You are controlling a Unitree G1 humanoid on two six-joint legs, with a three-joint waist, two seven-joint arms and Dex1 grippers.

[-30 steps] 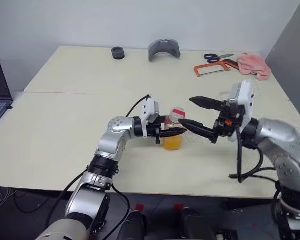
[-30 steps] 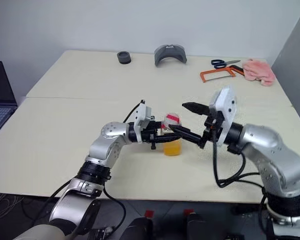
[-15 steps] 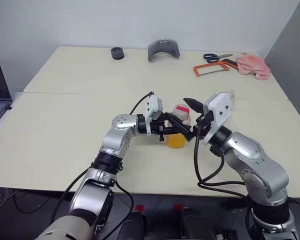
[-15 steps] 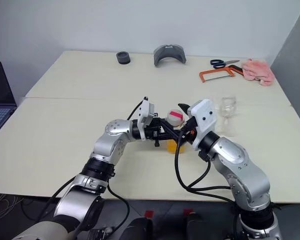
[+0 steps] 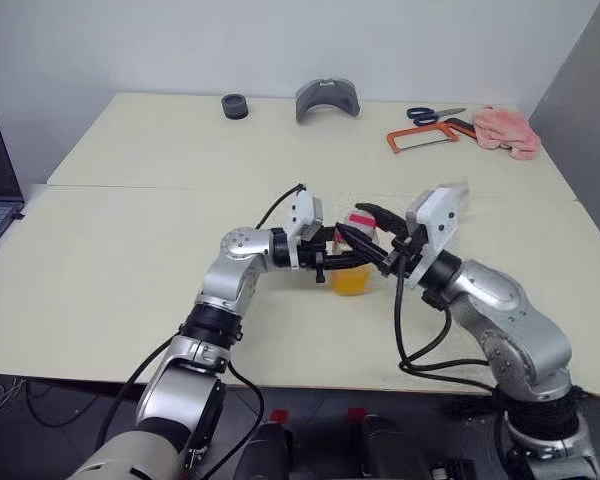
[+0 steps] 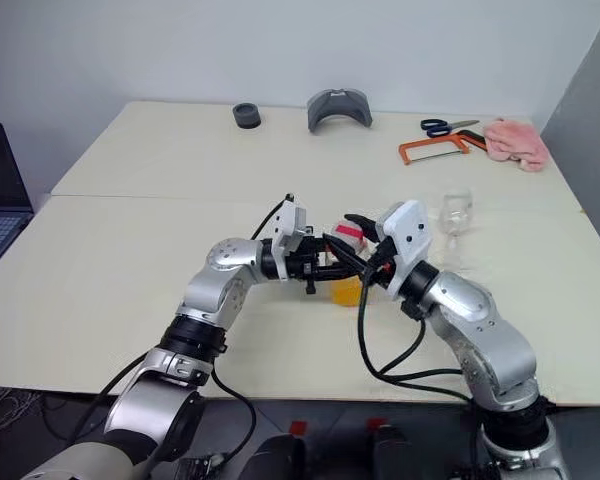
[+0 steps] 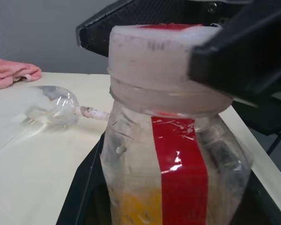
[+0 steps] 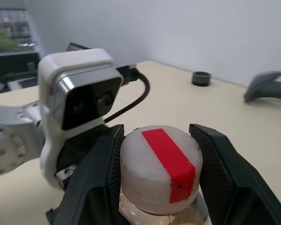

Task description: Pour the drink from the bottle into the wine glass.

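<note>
Since a second ago, right gripper (image 8: pixel 159 161) swung in from beside bottle (image 7: pixel 171 154), fingers now flanking cap (image 8: pixel 159 157). Left gripper (image 5: pixel 342 265) clamped on bottle. Glass (image 6: pixel 457 212) right of table's middle.

We see both grippers crowded round the bottle (image 5: pixel 353 268) at the table's (image 5: pixel 130 250) near middle; the left gripper (image 5: pixel 342 262) and right gripper (image 5: pixel 365 232) block it from both sides. The wine glass (image 6: pixel 457 215) lies on its side just right of them. Scissors (image 5: pixel 435 114), saw (image 5: pixel 420 139) and cloth (image 5: pixel 507 130) clutter the far right; left stays open.
</note>
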